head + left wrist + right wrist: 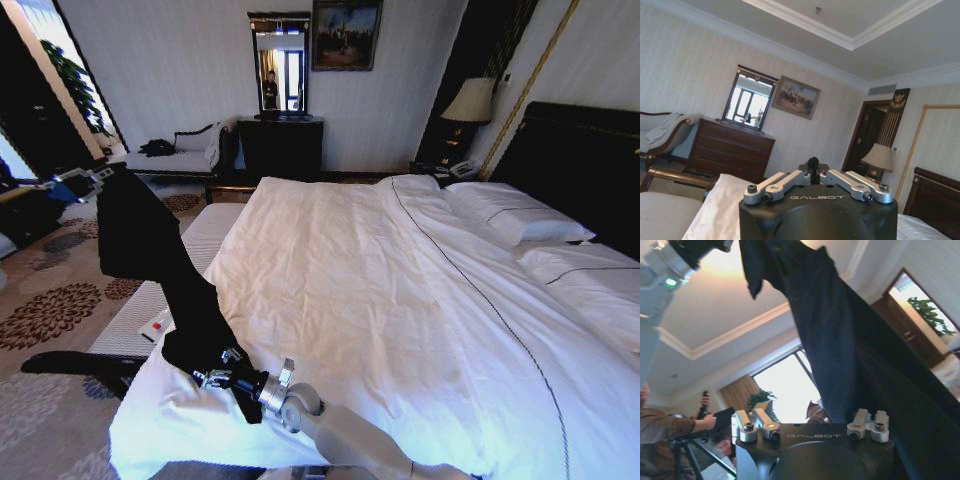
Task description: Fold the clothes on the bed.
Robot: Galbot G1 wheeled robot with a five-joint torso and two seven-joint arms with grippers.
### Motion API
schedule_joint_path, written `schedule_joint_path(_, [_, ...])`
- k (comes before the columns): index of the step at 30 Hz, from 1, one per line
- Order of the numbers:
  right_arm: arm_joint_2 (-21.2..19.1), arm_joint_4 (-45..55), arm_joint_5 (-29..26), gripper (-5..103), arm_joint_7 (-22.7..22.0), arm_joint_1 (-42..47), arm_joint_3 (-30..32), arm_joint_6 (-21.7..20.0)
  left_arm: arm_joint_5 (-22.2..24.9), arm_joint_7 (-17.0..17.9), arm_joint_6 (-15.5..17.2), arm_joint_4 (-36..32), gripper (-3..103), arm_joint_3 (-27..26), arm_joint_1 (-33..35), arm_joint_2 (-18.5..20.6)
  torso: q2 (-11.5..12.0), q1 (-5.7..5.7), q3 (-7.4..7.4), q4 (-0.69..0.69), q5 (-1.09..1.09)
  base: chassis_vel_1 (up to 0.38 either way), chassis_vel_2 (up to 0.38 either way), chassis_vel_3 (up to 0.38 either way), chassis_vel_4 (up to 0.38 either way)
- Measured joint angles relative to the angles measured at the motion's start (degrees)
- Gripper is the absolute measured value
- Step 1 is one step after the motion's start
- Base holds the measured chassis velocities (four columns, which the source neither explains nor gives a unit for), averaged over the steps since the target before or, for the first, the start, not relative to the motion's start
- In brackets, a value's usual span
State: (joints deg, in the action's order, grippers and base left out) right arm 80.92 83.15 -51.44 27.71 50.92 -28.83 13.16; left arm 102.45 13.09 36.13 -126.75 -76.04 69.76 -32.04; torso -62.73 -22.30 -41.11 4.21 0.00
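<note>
The clothes [150,250], a black T-shirt, hang stretched in the air over the bed's [380,300] foot corner. My left gripper [98,177] is raised at the far left and is shut on the shirt's upper end. My right gripper [222,372] is low over the white duvet's corner, open and closing at the lower end. In the right wrist view the black fabric [840,340] rises from my right gripper [812,417] up to the left gripper [670,260]. In the left wrist view the left gripper [813,165] pinches a small black bit. The lettering is hidden.
A pale bench [190,250] stands at the bed's foot with a small white, red-marked flat object [155,328] on it. A dark dresser [280,150] with a mirror is against the far wall. Pillows [515,215], headboard [580,160] and lamp [470,100] are at right. Patterned carpet [50,310] lies left.
</note>
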Motion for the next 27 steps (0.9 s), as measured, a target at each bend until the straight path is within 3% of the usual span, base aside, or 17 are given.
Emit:
schedule_joint_path(2, [0.2, -0.2, 0.0, 70, -0.9, -0.1, 0.0, -0.3, 0.0, 0.0, 0.0, 0.0, 2, 0.0, 0.0, 0.0, 0.0, 0.0, 0.0, 0.0, 0.0, 0.0, 0.0, 0.0, 0.0])
schedule_joint_path(5, [0.6, -0.7, 0.0, 70, -1.8, -0.3, -0.1, -0.5, 0.0, 0.0, 0.0, 0.1, 2, 0.0, 0.0, -0.1, 0.0, 0.0, 0.0, 0.0, 0.0, 0.0, 0.0, 0.0, 0.0])
schedule_joint_path(6, [0.8, -0.9, 0.0, 58, -2.3, -0.4, -0.1, -0.6, 0.0, 0.0, 0.0, 0.1, 2, 0.0, 0.0, -0.2, 0.0, 0.0, 0.0, 0.0, 0.0, 0.0, 0.0, 0.0, 0.0])
schedule_joint_path(9, [1.3, -1.1, -0.2, 42, -3.3, -0.9, -0.1, -0.7, 0.0, -0.1, 0.0, 0.1, 2, -0.1, 0.2, -0.4, 0.0, 0.0, 0.0, 0.0, 0.0, 0.0, 0.0, 0.0, 0.0])
schedule_joint_path(11, [1.3, -1.1, -0.2, 42, -3.5, -1.0, -0.1, -0.7, 0.0, -0.1, 0.0, 0.1, 2, -0.1, 0.2, -0.4, 0.0, 0.0, 0.0, 0.0, 0.0, 0.0, 0.0, 0.0, 0.0])
schedule_joint_path(14, [1.1, -0.8, -0.7, 27, -3.9, -1.3, 0.2, -0.7, 0.0, -0.1, 0.0, 0.1, 2, -0.1, 0.3, -0.6, 0.0, 0.0, 0.0, 0.0, 0.0, 0.0, 0.0, 0.0, 0.0])
schedule_joint_path(15, [1.1, -0.8, -0.7, 27, -3.9, -1.3, 0.2, -0.7, 0.0, -0.1, 0.0, 0.1, 2, -0.1, 0.3, -0.6, 0.0, 0.0, 0.0, 0.0, 0.0, 0.0, 0.0, 0.0, 0.0])
schedule_joint_path(20, [-0.2, 0.1, -0.8, 5, -3.1, -1.3, 0.9, -0.7, 0.0, -0.2, 0.0, 0.1, 2, -0.1, 0.1, -0.7, 0.0, 0.0, 0.0, 0.0, 0.0, 0.0, 0.0, 0.0, 0.0])
schedule_joint_path(27, [-3.9, 5.8, 0.7, 1, -3.4, -1.3, 4.8, -0.8, 0.0, -0.2, -0.2, 0.1, 2, -0.3, 0.0, -0.3, 0.0, 0.0, 0.0, -0.01, 0.0, 0.0, 0.0, 0.0, 0.0])
